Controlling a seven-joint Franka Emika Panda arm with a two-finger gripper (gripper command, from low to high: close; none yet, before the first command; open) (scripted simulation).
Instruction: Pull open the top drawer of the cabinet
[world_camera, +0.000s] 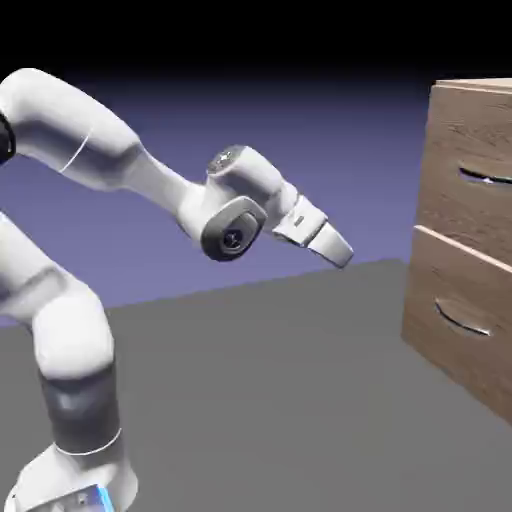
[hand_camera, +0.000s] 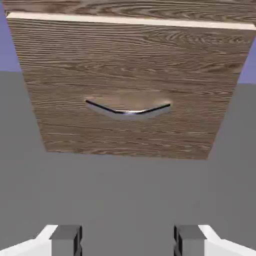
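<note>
The cabinet (world_camera: 478, 96) stands at the exterior view's right, a brown wood-grain box with two stacked fronts. Its top drawer (world_camera: 462, 205) carries a thin curved silvery handle (world_camera: 487, 178) and sits flush with the front below it. My gripper (world_camera: 343, 254) hangs in the air well left of the cabinet, tilted down toward it and touching nothing. In the hand view the gripper (hand_camera: 127, 242) is open, with only grey table between its fingertips (hand_camera: 66, 240). That view faces the lower drawer front (hand_camera: 127, 75) and its handle (hand_camera: 127, 110). Above a pale seam, only a strip of the top drawer (hand_camera: 125, 6) shows.
The grey table (world_camera: 280, 380) stretches between my arm's base and the cabinet. The lower drawer's handle (world_camera: 462, 320) sits below the top one. The white arm (world_camera: 120, 150) rises from the lower left.
</note>
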